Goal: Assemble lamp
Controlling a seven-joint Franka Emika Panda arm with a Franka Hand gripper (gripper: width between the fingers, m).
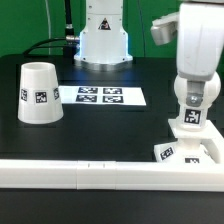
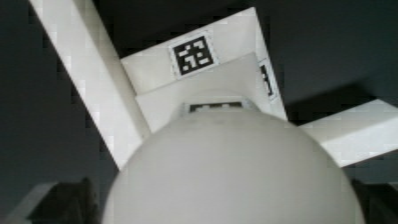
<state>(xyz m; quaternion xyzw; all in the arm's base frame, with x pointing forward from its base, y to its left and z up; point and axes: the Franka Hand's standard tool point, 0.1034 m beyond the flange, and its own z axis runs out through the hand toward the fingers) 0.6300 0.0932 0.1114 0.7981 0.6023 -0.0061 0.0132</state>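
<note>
Nearest runs the long white rail [image 1: 100, 172] along the desk [image 1: 120, 125] edge, and hard against it sits the flat square base [image 1: 190, 153]. The bulb [image 1: 192, 100] stands upright on that base, so this joint looks made, or nearly; from here I can't tell whether it is fully seated. The pincer [image 1: 193, 88] hangs spread wide around the bulb's round head, gripping nothing. Farther from the rail, well apart from the base, the shade [image 1: 38, 92] waits unfitted. Beyond lies the marker board [image 1: 100, 96].
</note>
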